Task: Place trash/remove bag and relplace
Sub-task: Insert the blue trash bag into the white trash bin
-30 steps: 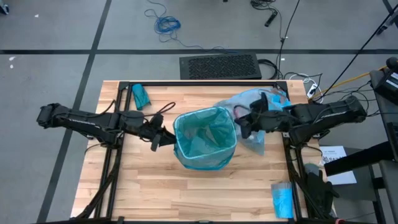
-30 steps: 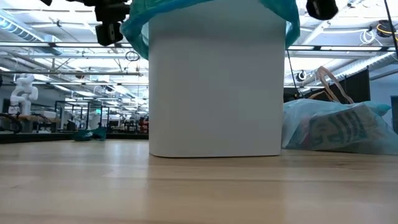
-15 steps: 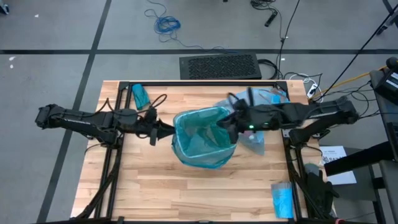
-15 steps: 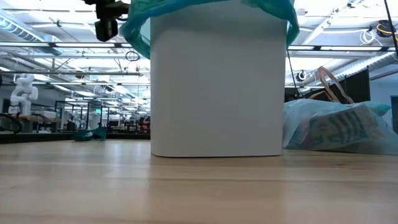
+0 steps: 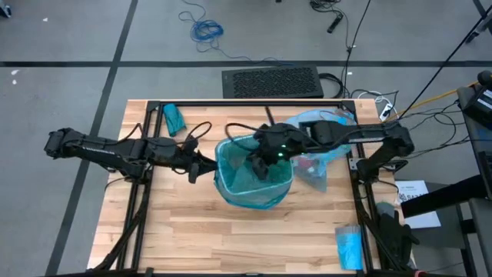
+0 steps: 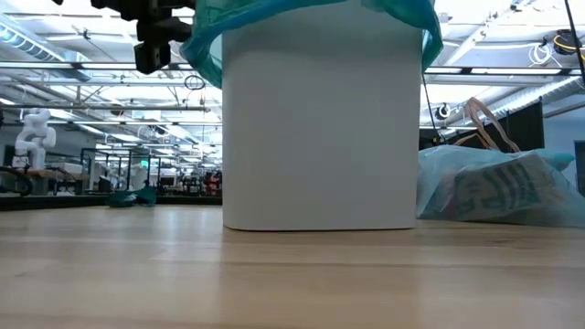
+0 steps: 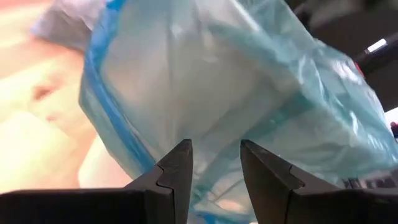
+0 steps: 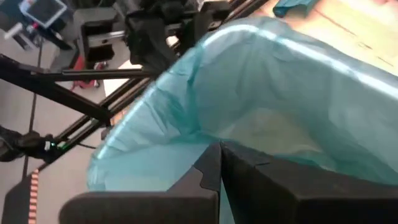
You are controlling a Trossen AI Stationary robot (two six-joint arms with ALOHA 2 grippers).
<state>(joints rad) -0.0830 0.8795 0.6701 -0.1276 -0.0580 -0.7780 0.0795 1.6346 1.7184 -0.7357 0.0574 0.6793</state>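
Note:
A white bin [image 6: 320, 128] stands mid-table, lined with a teal-green liner [image 5: 270, 187] whose edge is folded over the rim. The pale blue bag [image 5: 327, 146] lies slumped on the table right of the bin, and something reddish shows through it; the trash is otherwise hidden. My left gripper [image 7: 214, 152] is open at the bin's left rim, level with the liner's folded-over edge [image 7: 155, 155]. My right gripper [image 8: 221, 152] is shut and reaches over the bin's mouth [image 5: 257, 168], pointing down into the liner. My left gripper has its fingers apart right at the liner's folded-over edge, coming level from the table's left; whether they touch it I cannot tell. My right gripper hangs within the bin's mouth, slanting down from the table's right; whether it touches the liner's inner wall [image 8: 292, 99] I cannot tell.
A folded teal packet [image 5: 174, 119] lies at the far left of the table and a blue packet [image 5: 350, 248] at the near right corner. Black frame rails [image 5: 146, 200] run along both sides. Bare wood [image 5: 231, 238] lies in front of the bin.
My right gripper has swung from beside the pale blue bag toward the table's left, rising a little and rolling, and now hangs over the bin's mouth. My left gripper has stayed at the rim and turned slightly.

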